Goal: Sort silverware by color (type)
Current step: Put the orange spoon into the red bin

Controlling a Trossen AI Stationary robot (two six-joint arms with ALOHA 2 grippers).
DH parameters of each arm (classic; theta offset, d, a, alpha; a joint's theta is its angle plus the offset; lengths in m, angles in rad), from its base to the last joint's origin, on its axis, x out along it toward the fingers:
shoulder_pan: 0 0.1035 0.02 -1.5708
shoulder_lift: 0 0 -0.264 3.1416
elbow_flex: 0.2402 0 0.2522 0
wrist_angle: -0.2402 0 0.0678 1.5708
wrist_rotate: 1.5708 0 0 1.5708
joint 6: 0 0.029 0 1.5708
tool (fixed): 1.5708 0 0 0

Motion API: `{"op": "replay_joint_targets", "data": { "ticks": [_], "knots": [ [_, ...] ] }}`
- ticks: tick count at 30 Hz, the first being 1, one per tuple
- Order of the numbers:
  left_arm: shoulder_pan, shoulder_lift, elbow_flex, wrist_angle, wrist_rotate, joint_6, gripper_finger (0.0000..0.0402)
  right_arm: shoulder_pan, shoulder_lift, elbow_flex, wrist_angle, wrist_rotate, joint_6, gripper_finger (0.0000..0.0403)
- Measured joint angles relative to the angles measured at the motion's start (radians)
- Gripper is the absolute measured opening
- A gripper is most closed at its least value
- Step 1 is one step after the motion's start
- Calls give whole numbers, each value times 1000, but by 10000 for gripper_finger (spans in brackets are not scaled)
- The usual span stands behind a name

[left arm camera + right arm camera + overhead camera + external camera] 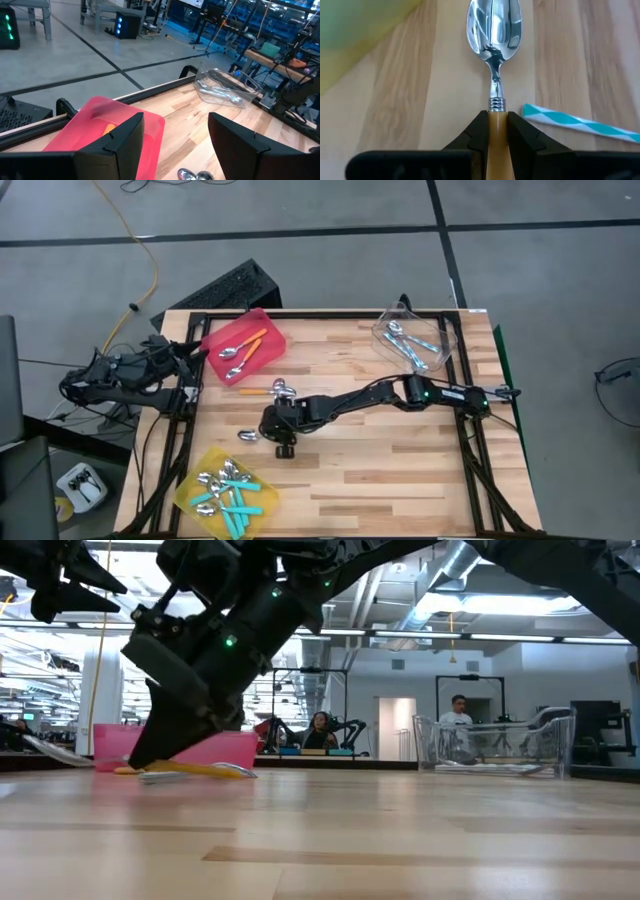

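My right gripper [496,119] [264,430] is at mid-table, shut on a spoon with an orange handle and a shiny metal bowl [494,25] [247,436]. A striped light-blue handle [580,123] lies on the table beside it. Two more spoons [272,389], at least one of them orange-handled, lie flat on the wood near the red bin [262,325], which holds orange spoons. The yellow bin [190,485] holds several teal spoons, and the clear bin [448,345] holds light-blue ones. My left gripper [175,150] [196,352] waits open at the table's left edge, beside the red bin. My right gripper pinches the orange handle [496,131] between its two fingers, just behind the metal collar at the neck. The fingers slant down from the table's right side and lie along the handle. The spoon sticks straight out ahead of them, bowl facing up and toward the table's left, and looks clear of the table.
Bare wood lies between the bins over the table's middle and right half. A black frame rail [330,313] runs round the table's edges. Beyond the far edge, people [458,715] show in the room.
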Motion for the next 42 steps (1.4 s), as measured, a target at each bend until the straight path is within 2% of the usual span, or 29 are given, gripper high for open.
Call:
{"op": "replay_joint_targets", "data": {
  "ticks": [8, 23, 42],
  "knots": [
    [0, 0, 0, 0, 0, 0, 205, 0, 0, 64, 3, 4, 55, 73],
    [0, 0, 0, 0, 0, 0, 205, -60, -3, 187, 2, 196, 24, 75],
    [0, 0, 0, 0, 0, 0, 205, -265, -5, 209, 50, 198, 35, 76]
  ]
}}
